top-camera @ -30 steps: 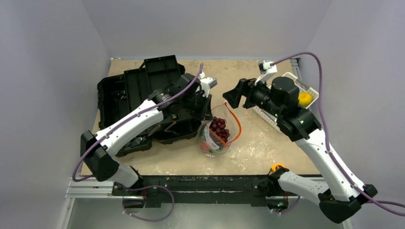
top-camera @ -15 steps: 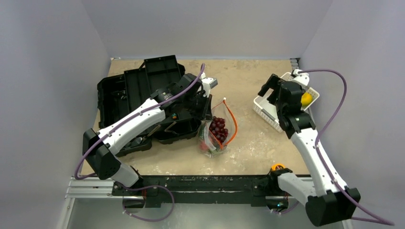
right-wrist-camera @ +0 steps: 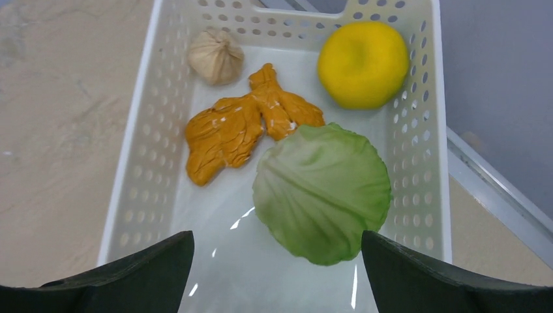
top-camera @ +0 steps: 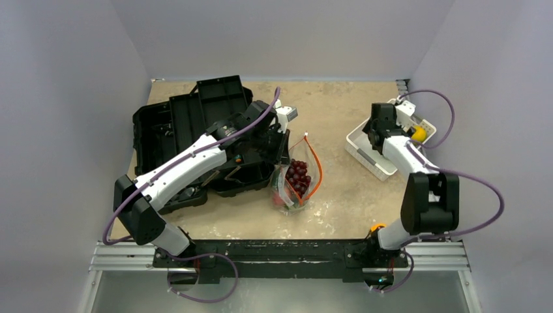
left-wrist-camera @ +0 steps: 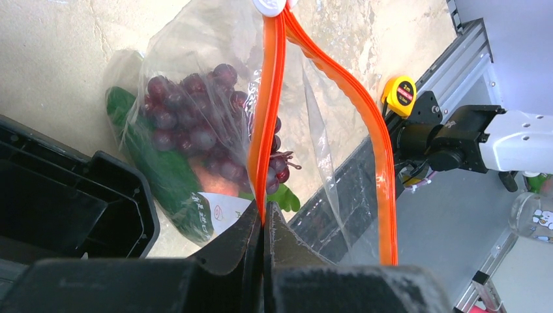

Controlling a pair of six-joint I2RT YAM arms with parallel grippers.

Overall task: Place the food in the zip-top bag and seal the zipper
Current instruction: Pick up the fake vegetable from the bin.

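Observation:
The zip-top bag [top-camera: 295, 189] stands mid-table with purple grapes [left-wrist-camera: 189, 124], a green cucumber [left-wrist-camera: 160, 169] and a pink-red piece inside. My left gripper [left-wrist-camera: 263, 225] is shut on the orange-red zipper [left-wrist-camera: 270, 98] and holds the mouth up; the far side of the strip bows open. My right gripper [right-wrist-camera: 277, 244] is open and empty, hovering above the white slotted basket [right-wrist-camera: 140, 130]. The basket holds a pale green cabbage [right-wrist-camera: 323, 192], a yellow lemon [right-wrist-camera: 364, 63], an orange lumpy piece [right-wrist-camera: 241, 130] and a beige bulb [right-wrist-camera: 215, 55].
An open black toolbox [top-camera: 189, 124] lies left of the bag, under my left arm. A yellow tape measure [top-camera: 378, 228] sits at the near table edge. The basket [top-camera: 365, 153] stands near the right wall at the table's edge.
My right arm has swung away from the bag to the right and now points down over the basket. My left gripper has kept its hold on the zipper.

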